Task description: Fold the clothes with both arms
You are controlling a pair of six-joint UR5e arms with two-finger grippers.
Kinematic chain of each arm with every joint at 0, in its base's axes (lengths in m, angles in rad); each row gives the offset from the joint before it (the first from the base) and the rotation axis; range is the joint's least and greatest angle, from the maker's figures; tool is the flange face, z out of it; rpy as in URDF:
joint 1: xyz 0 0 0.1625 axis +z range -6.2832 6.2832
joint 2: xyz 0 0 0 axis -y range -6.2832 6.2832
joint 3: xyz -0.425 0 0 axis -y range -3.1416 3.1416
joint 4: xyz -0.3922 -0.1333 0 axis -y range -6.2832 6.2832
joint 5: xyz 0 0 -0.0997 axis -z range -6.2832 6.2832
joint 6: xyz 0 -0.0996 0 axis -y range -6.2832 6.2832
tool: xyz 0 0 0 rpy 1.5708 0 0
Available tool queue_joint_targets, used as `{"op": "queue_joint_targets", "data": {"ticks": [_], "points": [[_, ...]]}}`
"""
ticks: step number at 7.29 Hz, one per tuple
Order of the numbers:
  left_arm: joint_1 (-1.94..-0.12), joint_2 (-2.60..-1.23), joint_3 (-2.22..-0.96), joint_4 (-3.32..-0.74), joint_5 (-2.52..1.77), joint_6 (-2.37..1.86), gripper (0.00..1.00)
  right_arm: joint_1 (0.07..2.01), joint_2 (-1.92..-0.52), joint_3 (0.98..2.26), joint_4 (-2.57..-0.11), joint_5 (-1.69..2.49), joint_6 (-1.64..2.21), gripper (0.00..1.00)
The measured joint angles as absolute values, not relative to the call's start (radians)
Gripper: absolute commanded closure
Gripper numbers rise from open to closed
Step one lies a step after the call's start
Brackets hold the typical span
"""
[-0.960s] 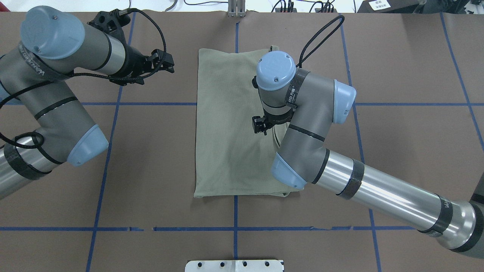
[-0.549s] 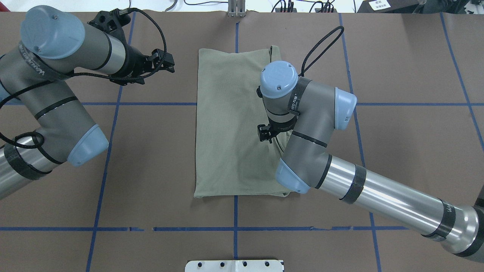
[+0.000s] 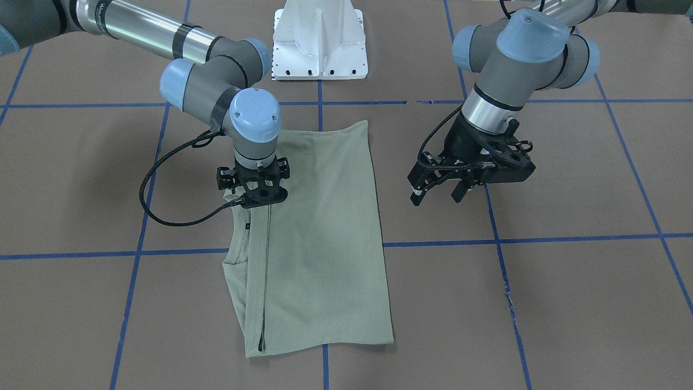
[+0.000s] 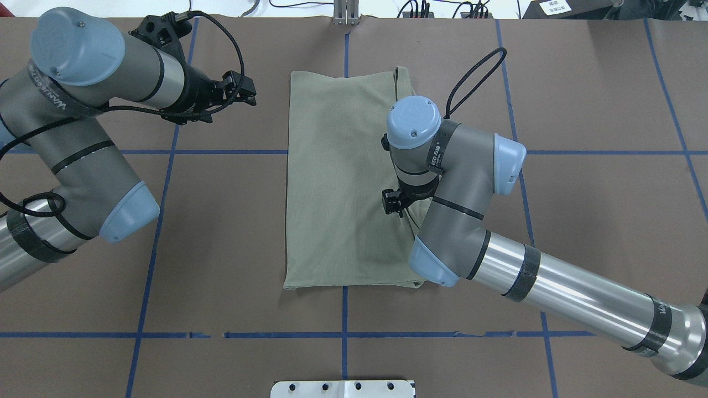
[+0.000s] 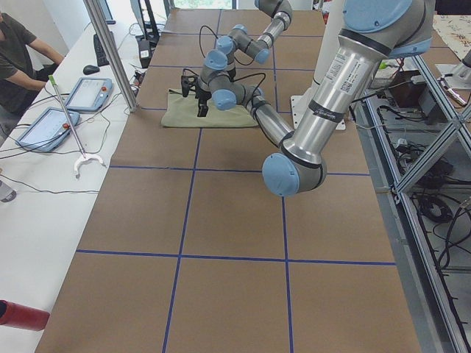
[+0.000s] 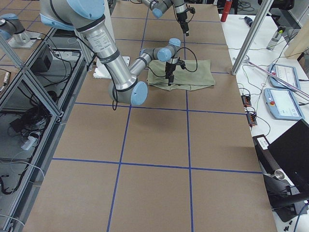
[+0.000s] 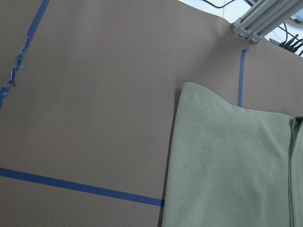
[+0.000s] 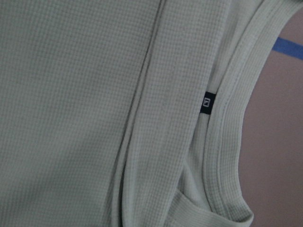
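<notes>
The shirt (image 3: 319,238) lies folded lengthwise beneath the right end effector (image 3: 259,195), which is wide open. The left end effector (image 3: 436,196), off beside the shirt, gapes wide and empty. Crosswise folding likely remains.

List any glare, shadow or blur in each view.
Overhead: white glare streaks run along the silver tube of the right arm. Front-facing: only faint, soft shadows on the table, none hard. Right wrist: the shirt fills most of the frame, its weave clear, the black label slightly soft. Left wrist: even light, sharp, no glare.

overhead/front: opposed, steep | 2 sides: far | 2 wrists: close, share shirt (image 8: 71,94)
</notes>
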State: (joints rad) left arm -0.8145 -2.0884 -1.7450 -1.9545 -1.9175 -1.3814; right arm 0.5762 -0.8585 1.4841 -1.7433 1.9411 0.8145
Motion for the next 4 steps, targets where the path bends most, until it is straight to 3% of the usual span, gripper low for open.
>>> {"op": "queue_joint_targets", "data": {"ticks": [4], "points": [[-0.815,-2.090,-1.754,-1.951,-1.917,-1.387,0.00,0.582,-0.906,1.497,-1.738,1.944,0.812,0.00]]}}
